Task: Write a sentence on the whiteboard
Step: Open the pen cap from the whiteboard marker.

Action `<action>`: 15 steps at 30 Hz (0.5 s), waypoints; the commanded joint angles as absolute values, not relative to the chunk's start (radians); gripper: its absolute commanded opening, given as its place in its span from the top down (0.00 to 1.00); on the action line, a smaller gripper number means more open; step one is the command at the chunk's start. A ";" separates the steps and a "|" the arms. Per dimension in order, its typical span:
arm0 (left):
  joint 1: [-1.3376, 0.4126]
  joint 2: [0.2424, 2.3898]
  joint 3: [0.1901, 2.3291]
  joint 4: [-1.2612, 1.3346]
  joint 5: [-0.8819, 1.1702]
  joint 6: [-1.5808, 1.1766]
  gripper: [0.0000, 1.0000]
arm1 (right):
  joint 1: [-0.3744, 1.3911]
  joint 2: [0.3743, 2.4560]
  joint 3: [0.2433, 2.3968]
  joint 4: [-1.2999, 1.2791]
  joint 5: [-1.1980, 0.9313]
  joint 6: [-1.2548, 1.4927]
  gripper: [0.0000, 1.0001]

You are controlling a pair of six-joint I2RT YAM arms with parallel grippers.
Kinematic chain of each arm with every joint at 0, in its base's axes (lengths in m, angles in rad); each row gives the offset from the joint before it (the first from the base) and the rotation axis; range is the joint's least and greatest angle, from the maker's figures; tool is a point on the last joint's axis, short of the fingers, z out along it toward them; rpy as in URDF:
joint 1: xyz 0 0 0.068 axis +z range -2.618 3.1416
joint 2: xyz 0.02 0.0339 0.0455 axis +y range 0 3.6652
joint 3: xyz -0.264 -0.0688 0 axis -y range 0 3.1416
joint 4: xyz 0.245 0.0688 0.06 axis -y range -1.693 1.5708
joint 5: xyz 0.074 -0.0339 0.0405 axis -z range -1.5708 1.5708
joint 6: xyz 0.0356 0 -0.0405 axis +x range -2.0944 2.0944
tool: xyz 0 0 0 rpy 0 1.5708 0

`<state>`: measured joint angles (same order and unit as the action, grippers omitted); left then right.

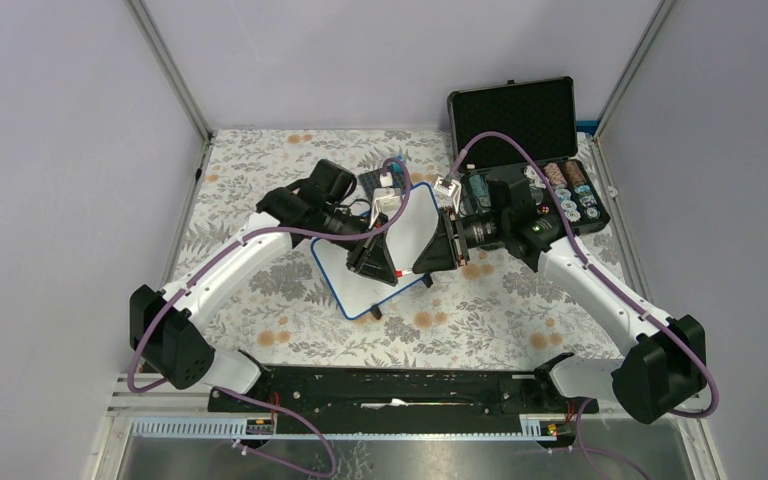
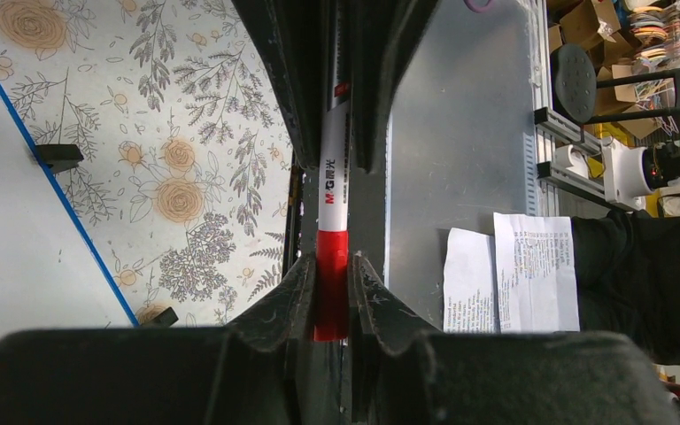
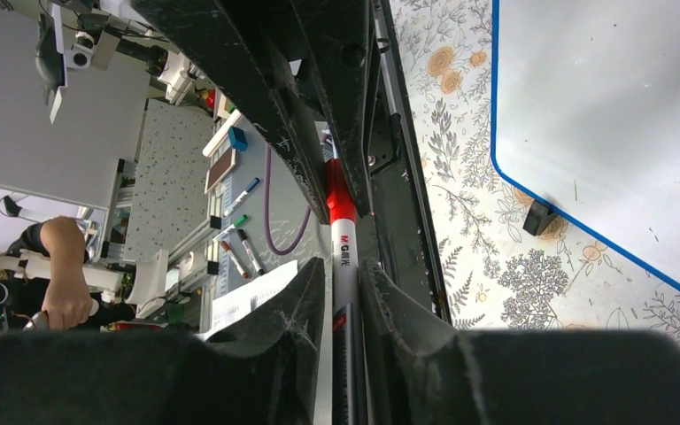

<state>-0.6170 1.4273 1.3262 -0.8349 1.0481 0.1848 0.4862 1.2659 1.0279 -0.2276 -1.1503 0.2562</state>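
1. Top external view. The whiteboard [image 1: 345, 282] lies flat and skewed at the centre of the tabletop [image 1: 260, 160], with an open black case [image 1: 510, 112] at 1 o'clock. Both arms meet above the board's 5 o'clock edge. The left tool [image 1: 385, 268] and right tool [image 1: 428, 258] face each other with a marker [image 1: 398, 272] between them.

2. Left wrist view. The left tool [image 2: 331, 266] is clenched on the marker's red cap [image 2: 332, 292]. The white barrel [image 2: 335, 177] runs toward 12 o'clock, where the fingers of the right tool flank it closely. The board's blue rim and one black foot show at 9 o'clock.

3. Right wrist view. The right tool [image 3: 343, 270] grasps the barrel, with a finger against each side. The red cap sits at 12 o'clock in the left tool. The board fills the 2 o'clock corner and its surface carries no writing.

4. Handling, marker (judgement). It is light, stiff, smooth plastic that is likely to slip. Hold the barrel at mid-length and pull the cap straight along the axis.

5. Handling, whiteboard (judgement).
   - It is light and rigid with a glossy face.
   - On its small feet it may slide over the floral cloth under pen pressure.
   - If steadying is needed, hold the rim at an edge and keep off the writing face.
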 commanded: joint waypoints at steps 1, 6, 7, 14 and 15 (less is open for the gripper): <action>-0.621 1.434 1.379 -0.801 1.059 0.178 1.00 | 0.509 1.267 1.069 -0.232 -1.154 0.237 0.76; -0.621 1.428 1.371 -0.801 1.057 0.186 1.00 | 0.509 1.268 1.074 -0.242 -1.156 0.227 0.94; -0.621 1.424 1.369 -0.801 1.053 0.191 1.00 | 0.509 1.270 1.079 -0.253 -1.151 0.218 0.98; -0.620 1.391 1.328 -0.840 1.012 0.246 1.00 | 0.485 1.277 1.132 -0.344 -1.097 0.167 1.00; -0.618 1.388 1.323 -0.856 1.005 0.259 1.00 | 0.472 1.278 1.137 -0.350 -1.098 0.167 1.00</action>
